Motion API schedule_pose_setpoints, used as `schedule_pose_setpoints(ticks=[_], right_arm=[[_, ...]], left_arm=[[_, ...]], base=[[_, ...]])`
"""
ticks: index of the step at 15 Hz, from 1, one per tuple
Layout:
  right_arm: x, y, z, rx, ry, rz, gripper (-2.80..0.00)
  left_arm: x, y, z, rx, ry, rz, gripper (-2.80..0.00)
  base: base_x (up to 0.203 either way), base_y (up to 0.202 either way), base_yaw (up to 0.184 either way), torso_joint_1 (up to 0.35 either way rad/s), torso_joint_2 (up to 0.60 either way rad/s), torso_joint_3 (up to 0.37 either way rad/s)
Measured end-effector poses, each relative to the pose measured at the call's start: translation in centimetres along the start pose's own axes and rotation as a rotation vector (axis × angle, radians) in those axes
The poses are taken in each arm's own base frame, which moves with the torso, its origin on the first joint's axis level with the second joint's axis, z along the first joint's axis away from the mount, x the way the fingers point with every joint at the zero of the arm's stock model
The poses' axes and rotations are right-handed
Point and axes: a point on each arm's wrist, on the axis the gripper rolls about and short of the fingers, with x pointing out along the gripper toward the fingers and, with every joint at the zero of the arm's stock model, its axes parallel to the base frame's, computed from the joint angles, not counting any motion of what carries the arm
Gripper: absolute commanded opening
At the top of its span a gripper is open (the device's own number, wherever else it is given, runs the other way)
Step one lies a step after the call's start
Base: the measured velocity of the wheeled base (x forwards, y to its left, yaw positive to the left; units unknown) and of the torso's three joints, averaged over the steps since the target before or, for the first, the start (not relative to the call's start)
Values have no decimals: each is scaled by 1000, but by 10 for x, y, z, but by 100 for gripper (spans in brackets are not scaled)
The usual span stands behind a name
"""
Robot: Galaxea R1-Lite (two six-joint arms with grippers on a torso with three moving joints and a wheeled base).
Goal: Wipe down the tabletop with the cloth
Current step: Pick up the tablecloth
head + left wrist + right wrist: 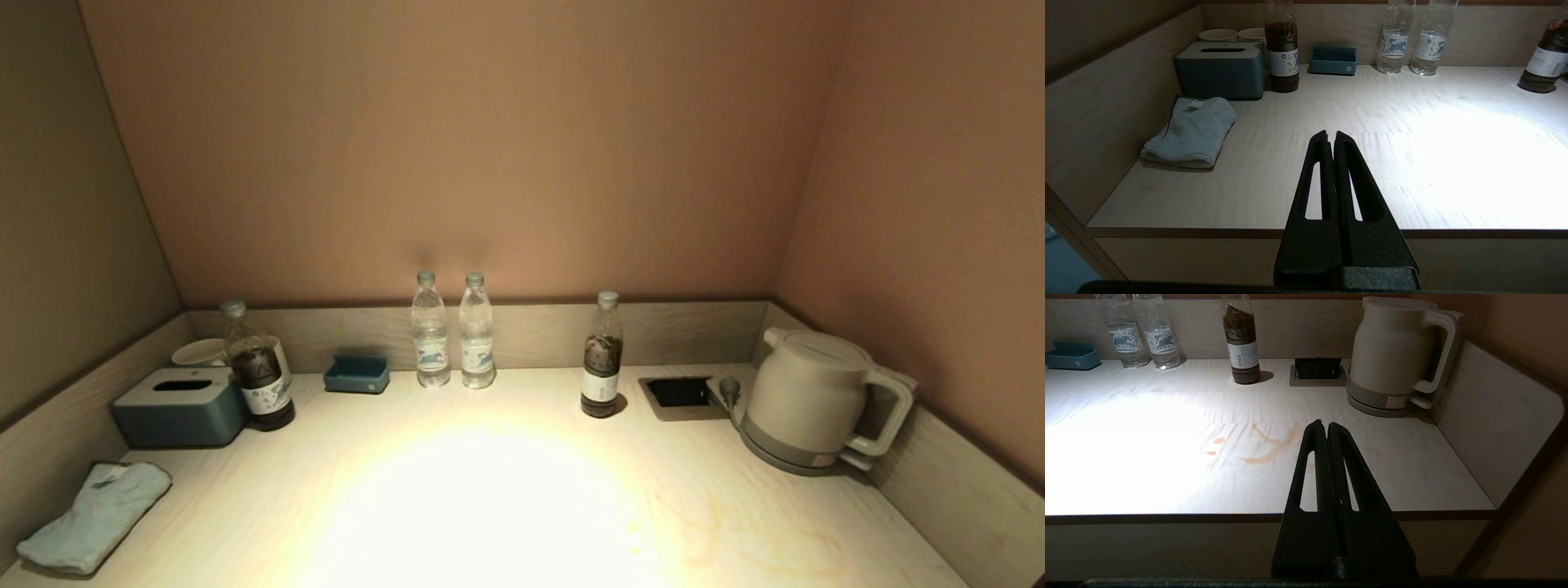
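The pale blue cloth lies folded at the near left of the beige tabletop, against the left rim; it also shows in the left wrist view. An orange-brown stain marks the tabletop at the near right, faint in the head view. My left gripper is shut and empty, held off the front edge, to the right of the cloth. My right gripper is shut and empty, off the front edge near the stain. Neither arm shows in the head view.
A blue-grey tissue box, two cups, two dark bottles, a blue tray, two clear bottles, a black recess and a white kettle line the back. Raised rims close three sides.
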Motion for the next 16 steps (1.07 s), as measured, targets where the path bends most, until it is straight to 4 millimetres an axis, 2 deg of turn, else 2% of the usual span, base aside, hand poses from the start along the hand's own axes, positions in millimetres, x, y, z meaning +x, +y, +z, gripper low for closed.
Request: schedule_pose_setpoints(ticks=[9, 13, 16], right_arm=[[0, 0, 0, 1, 0, 0, -280], [0, 0, 0, 0, 1, 0, -280], [0, 0, 0, 0, 1, 1, -280]], left_arm=[[-2, 0, 6, 5, -11, 3, -280], [-12, -1, 34, 4, -23, 17, -280], [-4, 0, 60, -38, 53, 87, -280]], base=[[0, 0, 0, 0, 0, 0], [0, 0, 0, 0, 0, 0], [0, 0, 0, 0, 0, 0]])
